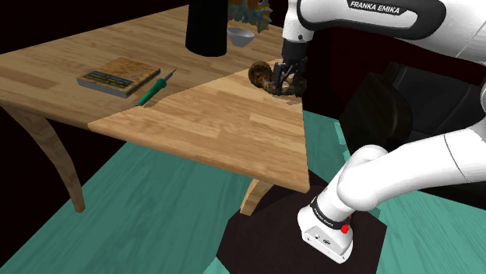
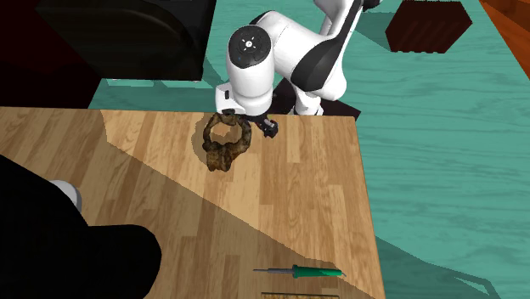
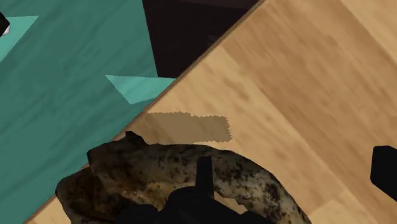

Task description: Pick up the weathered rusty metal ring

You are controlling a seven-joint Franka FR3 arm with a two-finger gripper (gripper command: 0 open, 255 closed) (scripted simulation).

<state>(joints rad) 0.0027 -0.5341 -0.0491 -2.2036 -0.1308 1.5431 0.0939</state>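
Note:
The rusty, mottled brown ring (image 1: 262, 75) lies on the wooden table (image 1: 202, 124) close to its edge nearest the arm. From the second exterior view the ring (image 2: 224, 145) sits just in front of the white hand. My black gripper (image 1: 289, 82) hangs low right beside it. In the wrist view the ring (image 3: 146, 175) is close up, with one finger (image 3: 203, 173) standing over its band and the other finger (image 3: 383, 167) far off to the side. The fingers stand apart, and only part of the band lies between them. The gripper (image 3: 292, 164) is open.
A green-handled screwdriver (image 1: 156, 88) and a book (image 1: 118, 76) lie on the table at the shoulder view's left. A black cylinder (image 1: 206, 27) and a small bowl (image 1: 240, 36) stand at the back. Teal floor (image 2: 442, 153) lies beyond the table edge by the ring.

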